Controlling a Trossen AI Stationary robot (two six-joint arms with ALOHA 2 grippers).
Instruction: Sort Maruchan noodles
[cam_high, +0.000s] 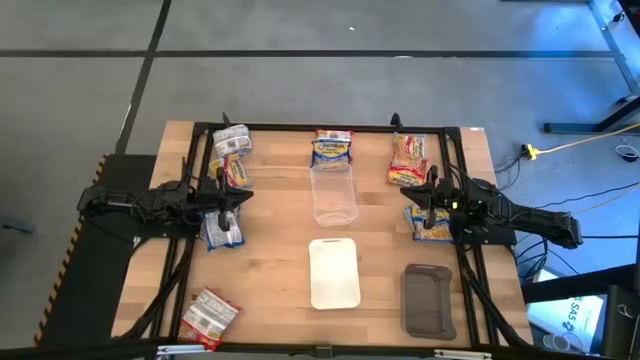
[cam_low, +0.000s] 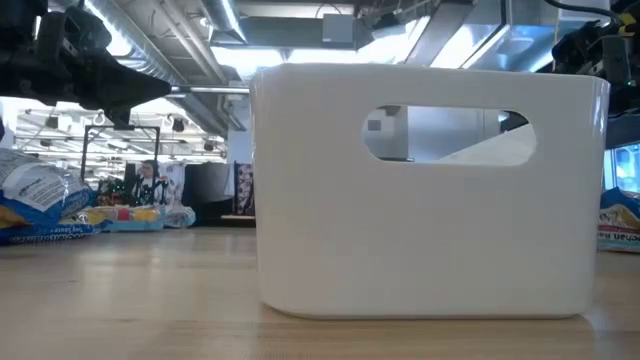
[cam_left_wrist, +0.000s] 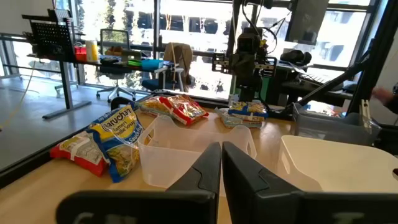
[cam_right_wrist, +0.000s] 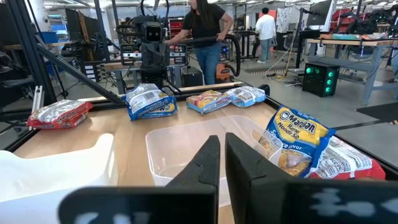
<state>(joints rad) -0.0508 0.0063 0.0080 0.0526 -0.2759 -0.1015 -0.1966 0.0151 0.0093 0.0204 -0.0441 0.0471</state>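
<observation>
While white tray (cam_low: 420, 200) blocks low view, noodle packets (cam_low: 40, 205) seem cropped.

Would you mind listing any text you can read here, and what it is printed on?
"Maruchan": blue-yellow packet, right wrist view; smaller lines beneath it partly legible, roughly "Ramen Noodle Soup" and "Flavor".
"Maruchan", partly legible: blue-yellow packet, left wrist view.
"SAS": lit monitor screen, high view.
All other packets' print is too small to read.
</observation>
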